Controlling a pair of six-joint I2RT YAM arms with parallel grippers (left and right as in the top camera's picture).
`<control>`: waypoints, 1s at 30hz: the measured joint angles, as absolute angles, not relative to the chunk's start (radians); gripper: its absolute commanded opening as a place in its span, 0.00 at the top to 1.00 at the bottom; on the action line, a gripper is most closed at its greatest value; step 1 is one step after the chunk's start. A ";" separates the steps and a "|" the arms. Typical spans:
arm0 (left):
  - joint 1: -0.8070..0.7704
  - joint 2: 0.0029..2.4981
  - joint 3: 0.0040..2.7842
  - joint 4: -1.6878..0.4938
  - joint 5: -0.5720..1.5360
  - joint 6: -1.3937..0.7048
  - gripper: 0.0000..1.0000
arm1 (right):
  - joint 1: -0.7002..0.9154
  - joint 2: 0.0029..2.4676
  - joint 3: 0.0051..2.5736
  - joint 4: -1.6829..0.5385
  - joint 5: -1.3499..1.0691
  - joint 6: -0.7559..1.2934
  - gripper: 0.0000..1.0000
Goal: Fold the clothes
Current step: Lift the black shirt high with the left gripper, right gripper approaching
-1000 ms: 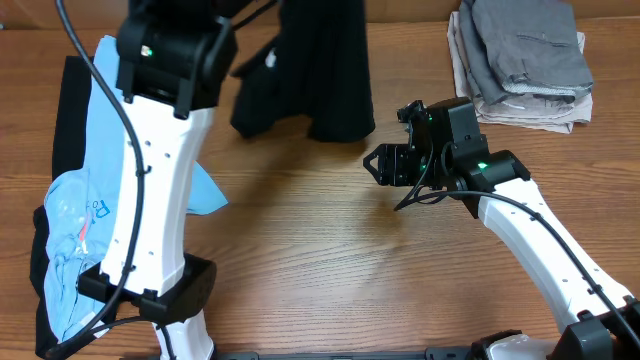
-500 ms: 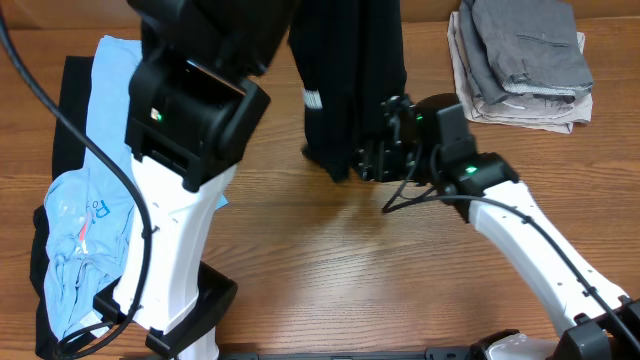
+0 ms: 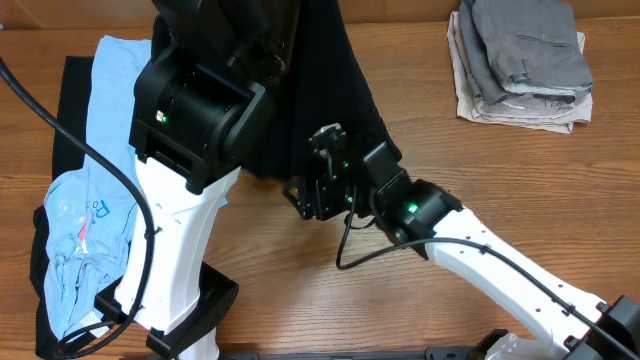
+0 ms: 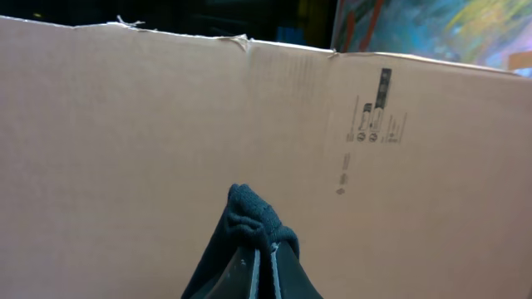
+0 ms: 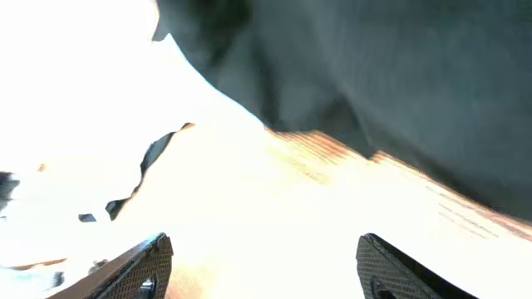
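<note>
From above, the black cloth garment (image 3: pixel 345 90) hangs down from the top of the view above the wooden surface (image 3: pixel 300 300) without reaching it. The right gripper (image 3: pixel 312 188) is just beside its lower edge.

In the left wrist view, the jaws of the left gripper (image 4: pixel 258 270) are closed on a bunch of the garment (image 4: pixel 253 218), in front of a brown cardboard wall (image 4: pixel 125 124).

In the right wrist view, the jaws of the right gripper (image 5: pixel 262 249) stand wide apart and hold nothing. The garment (image 5: pixel 374 83) hangs ahead of them, not touching.
</note>
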State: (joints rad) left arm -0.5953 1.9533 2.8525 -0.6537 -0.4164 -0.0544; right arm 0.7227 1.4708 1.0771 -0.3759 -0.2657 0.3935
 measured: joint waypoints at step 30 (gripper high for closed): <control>-0.780 1.865 2.847 -0.806 -0.395 -0.044 0.96 | 0.287 1.589 1.080 -0.088 -0.178 0.525 0.36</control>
